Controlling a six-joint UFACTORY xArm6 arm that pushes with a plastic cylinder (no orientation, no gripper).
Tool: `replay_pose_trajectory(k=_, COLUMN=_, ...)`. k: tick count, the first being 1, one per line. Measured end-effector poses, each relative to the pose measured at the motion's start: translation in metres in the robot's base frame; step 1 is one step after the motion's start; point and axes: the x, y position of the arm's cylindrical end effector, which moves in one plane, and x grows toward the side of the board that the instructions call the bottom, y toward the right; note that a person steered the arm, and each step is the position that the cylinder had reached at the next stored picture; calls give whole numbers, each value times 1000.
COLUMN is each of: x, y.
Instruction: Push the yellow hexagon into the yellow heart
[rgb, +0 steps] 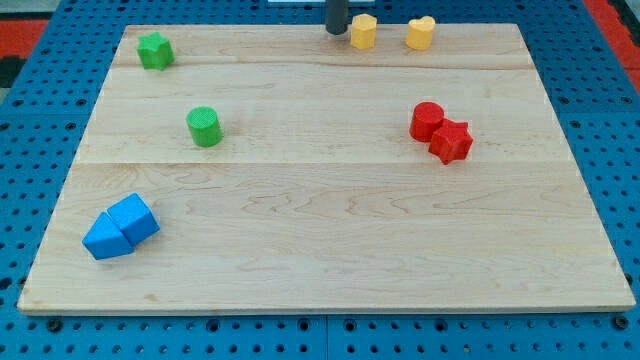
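Observation:
The yellow hexagon (363, 31) sits at the top edge of the wooden board (330, 230). The yellow heart (420, 33) lies just to its right, a small gap between them. My tip (337, 31) is the dark rod end at the view's top, just left of the hexagon, close to it or touching it.
A green star (154, 50) is at the top left. A green cylinder (204, 127) is left of centre. A red cylinder (426, 121) touches a red star (451, 141) at the right. Two blue blocks (121, 227) touch at the lower left.

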Motion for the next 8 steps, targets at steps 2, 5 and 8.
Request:
replay_pose_trajectory(k=2, x=3, y=42)
replay_pose_trajectory(k=5, x=-1, y=55)
replay_pose_trajectory(k=8, x=-2, y=55)
